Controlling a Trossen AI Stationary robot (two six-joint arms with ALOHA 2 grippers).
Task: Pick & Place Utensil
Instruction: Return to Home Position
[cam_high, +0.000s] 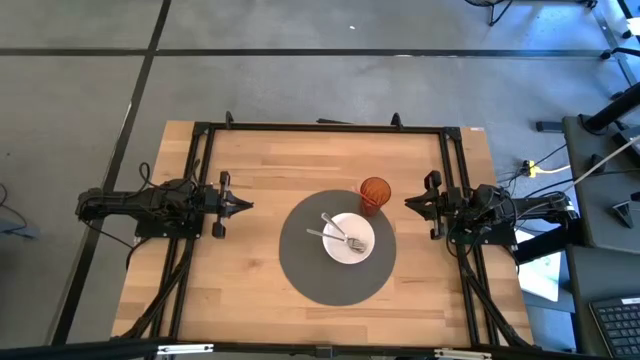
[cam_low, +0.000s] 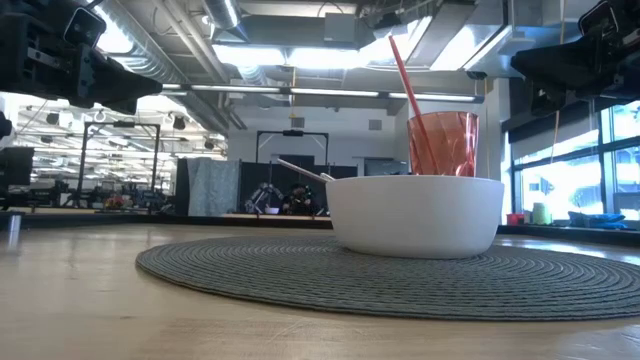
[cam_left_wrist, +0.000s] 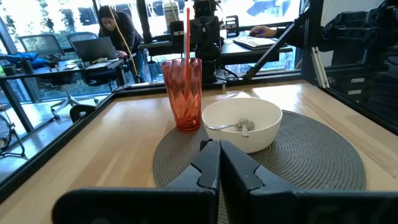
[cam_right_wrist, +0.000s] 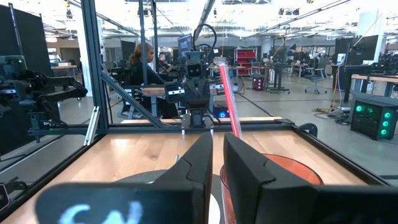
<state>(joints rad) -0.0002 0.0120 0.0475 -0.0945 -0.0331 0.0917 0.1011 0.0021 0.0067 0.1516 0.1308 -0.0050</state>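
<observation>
- Table (cam_high: 250, 170) of pale wood carries a round gray mat (cam_high: 300, 262) at its middle, between the 2 arms and well apart from both sets of fingers.
- Left gripper (cam_high: 245, 206) hovers over the table's left side, pointing at the mat. Its fingers are pressed together and hold nothing.
- Right gripper (cam_high: 410, 202) faces it from the right side, near the cup. Only a narrow slit shows between its fingers, which grip nothing.
- White bowl (cam_high: 366, 254) sits on the mat.
- Orange cup (cam_high: 375, 195), ribbed and see-through, stands upright just beside the bowl at the mat's edge.
- Red straw (cam_low: 405, 75) leans in the cup.
- Silver spoon (cam_high: 357, 244) and silver fork (cam_left_wrist: 244, 126) lie in the bowl.
</observation>
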